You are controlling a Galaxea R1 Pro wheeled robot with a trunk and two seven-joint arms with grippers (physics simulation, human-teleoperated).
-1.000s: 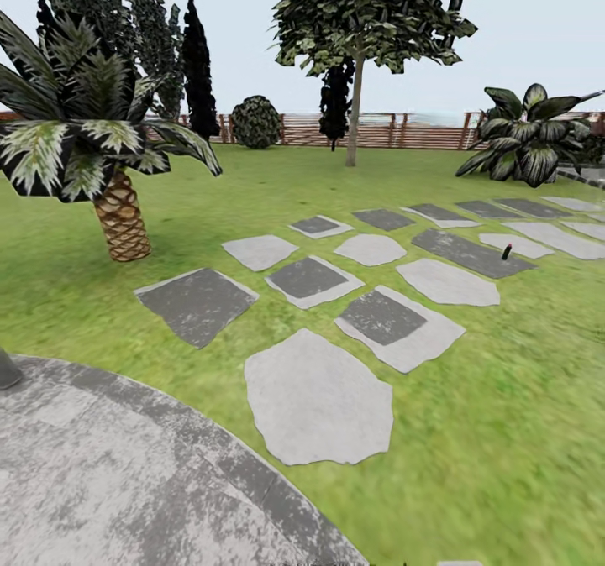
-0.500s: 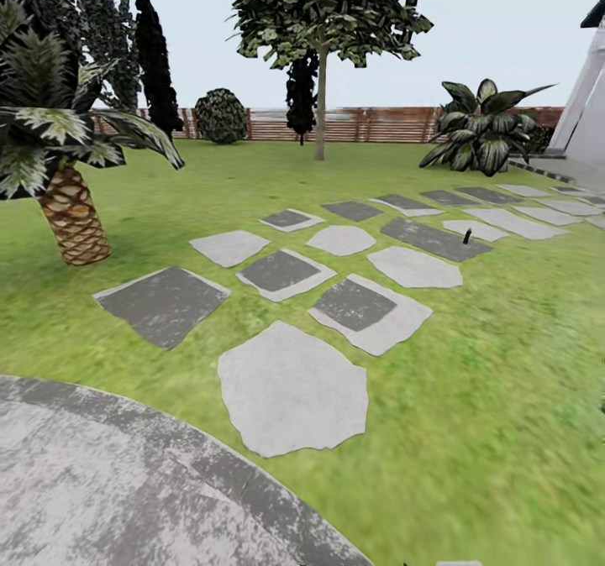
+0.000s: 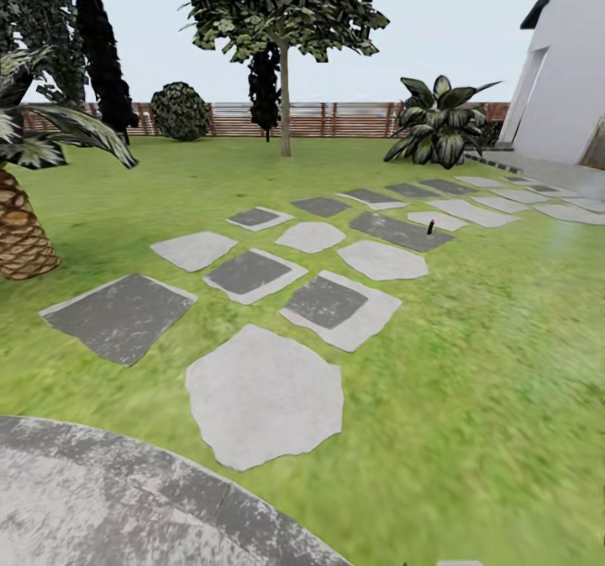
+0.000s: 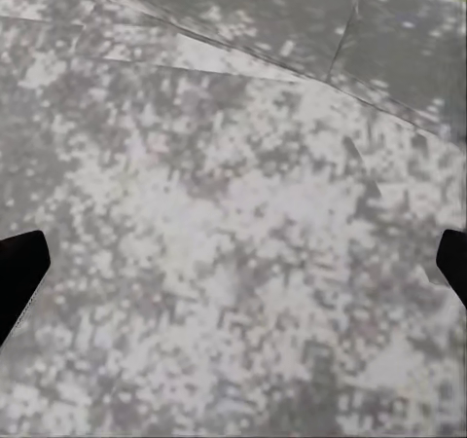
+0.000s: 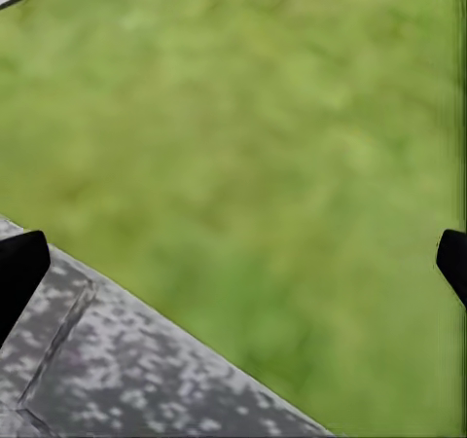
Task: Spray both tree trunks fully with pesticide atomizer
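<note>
While the tiny dark pesticide atomizer [image 3: 430, 227] stands far right on a dark grey stepping slab [image 3: 397, 232], the tall grey-tan tree trunk [image 3: 285, 104] rises far behind. Both pairs of black fingers [image 4: 21, 274] [image 5: 19, 268] are spread apart, released.

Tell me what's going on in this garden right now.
Nothing is being handled yet. The robot stands on speckled grey paving at the lawn's edge. The tiny dark atomizer bottle stands upright far ahead, on a dark grey stepping slab. A tall tree with a bare grey-tan trunk rises near the brown slatted fence. The left hand and right hand are both open and empty.
</note>
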